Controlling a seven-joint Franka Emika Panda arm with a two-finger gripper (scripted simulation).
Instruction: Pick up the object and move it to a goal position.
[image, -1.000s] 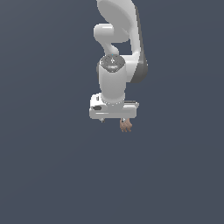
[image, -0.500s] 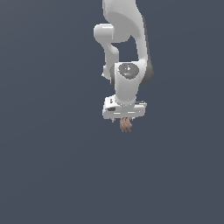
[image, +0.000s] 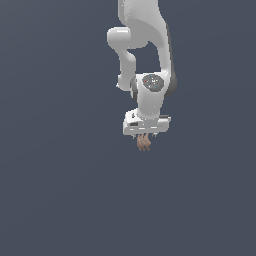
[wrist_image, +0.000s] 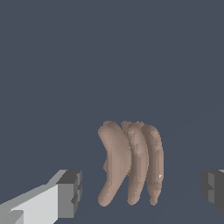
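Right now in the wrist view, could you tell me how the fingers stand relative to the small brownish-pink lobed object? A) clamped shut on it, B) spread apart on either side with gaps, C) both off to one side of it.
B: the small brownish-pink lobed object sits between the two dark fingers, with clear background visible on each side, so the white gripper is open and not touching it.

One brownish-pink object (wrist_image: 130, 168) with three lobes, one end effector (wrist_image: 142, 192), two fingers (wrist_image: 70, 193).

All I see behind everything is a flat, plain dark slate-grey backdrop (image: 55, 190), evenly lit and unbroken.
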